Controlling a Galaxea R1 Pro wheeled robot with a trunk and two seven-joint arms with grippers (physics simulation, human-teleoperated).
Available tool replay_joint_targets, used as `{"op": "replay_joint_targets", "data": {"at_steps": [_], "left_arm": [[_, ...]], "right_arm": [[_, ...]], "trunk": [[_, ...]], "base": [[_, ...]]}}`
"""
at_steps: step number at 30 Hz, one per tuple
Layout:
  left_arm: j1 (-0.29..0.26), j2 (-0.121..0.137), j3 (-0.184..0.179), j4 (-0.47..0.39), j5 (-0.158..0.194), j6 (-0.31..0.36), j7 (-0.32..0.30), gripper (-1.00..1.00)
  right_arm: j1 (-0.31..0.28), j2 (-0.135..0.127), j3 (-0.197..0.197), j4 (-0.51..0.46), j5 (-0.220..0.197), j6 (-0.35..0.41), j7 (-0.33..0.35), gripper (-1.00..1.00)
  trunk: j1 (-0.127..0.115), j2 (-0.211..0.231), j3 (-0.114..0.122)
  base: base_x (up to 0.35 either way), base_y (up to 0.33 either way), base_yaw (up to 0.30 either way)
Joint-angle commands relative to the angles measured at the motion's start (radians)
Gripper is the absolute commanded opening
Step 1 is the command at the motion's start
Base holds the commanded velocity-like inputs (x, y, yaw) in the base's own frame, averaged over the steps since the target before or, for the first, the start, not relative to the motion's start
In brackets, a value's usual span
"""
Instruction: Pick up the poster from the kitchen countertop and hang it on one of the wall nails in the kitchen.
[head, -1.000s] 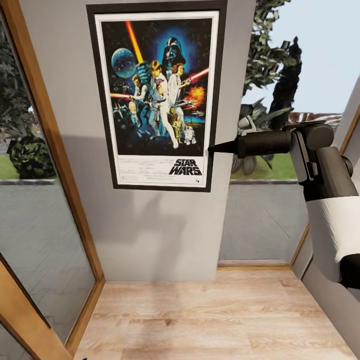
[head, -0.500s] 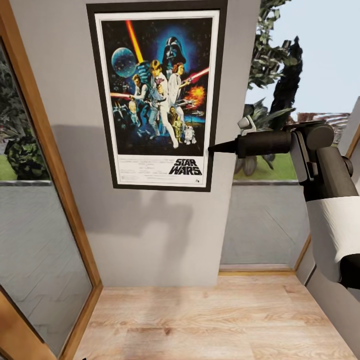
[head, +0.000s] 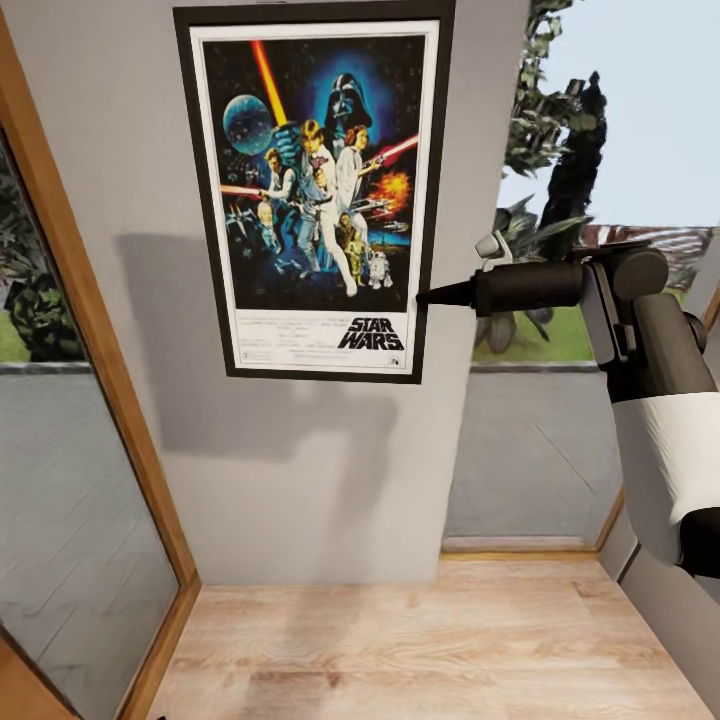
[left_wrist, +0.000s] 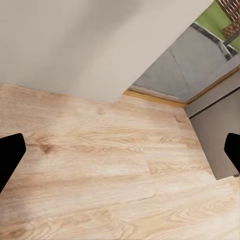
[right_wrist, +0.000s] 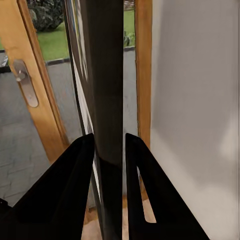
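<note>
Currently right gripper clamps the poster edge on the right side; releasing off the nail drops it.

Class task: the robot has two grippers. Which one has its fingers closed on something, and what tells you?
The right gripper: its fingers pinch the poster by its right edge. The left gripper has its fingers spread wide over bare wooden floor.

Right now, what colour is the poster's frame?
Black, a thin frame around a white border; the poster shows it best in the head view.
</note>
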Motion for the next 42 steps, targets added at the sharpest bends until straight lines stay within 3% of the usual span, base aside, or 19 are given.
{"op": "replay_joint_targets", "data": {"at_steps": [1, 42], "left_arm": [[-0.001, 0.0, -0.008, 0.0, 0.008, -0.005, -0.002, 1.0], [-0.001, 0.001, -0.008, 0.0, 0.008, -0.005, -0.002, 1.0]], "right_arm": [[-0.001, -0.001, 0.002, 0.0, -0.009, 0.01, -0.003, -1.0], [-0.001, -0.001, 0.002, 0.0, -0.009, 0.01, -0.003, -1.0]], "trunk": [[0.001, -0.002, -0.002], [0.001, -0.002, -0.002]], "base": [[0.224, 0.0, 0.0], [0.168, 0.0, 0.0]]}}
